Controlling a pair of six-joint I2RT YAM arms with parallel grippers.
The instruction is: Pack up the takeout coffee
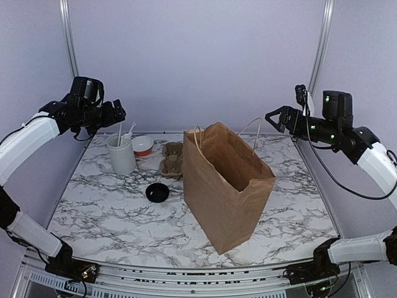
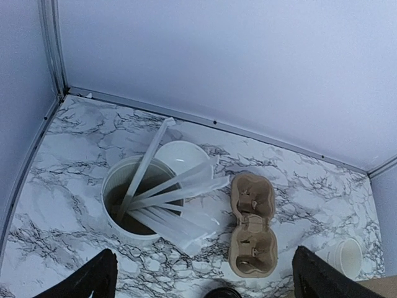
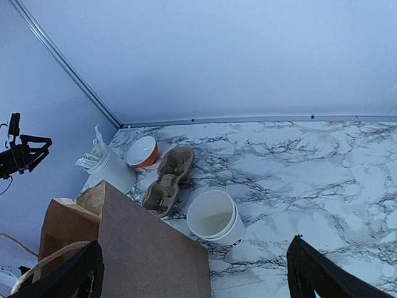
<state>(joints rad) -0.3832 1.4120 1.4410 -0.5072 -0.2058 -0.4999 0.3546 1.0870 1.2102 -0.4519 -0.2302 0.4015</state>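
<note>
Left claw [image 1: 118, 112], right claw [image 1: 271, 119]: both hung wide open, empty, over the bench [image 1: 298, 205]. Paper bag [image 1: 226, 186] stood upright, mouth up.

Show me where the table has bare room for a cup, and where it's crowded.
Bare marble: the near-left stretch between the black lid, the paper bag and the front edge of the table; also right of the bag, toward the right edge. Crowded: the far-left corner, where straw cup, orange bowl and cup carrier cluster.

Open paper bag [image 1: 226, 186] on marble table [image 1: 111, 211]
</note>
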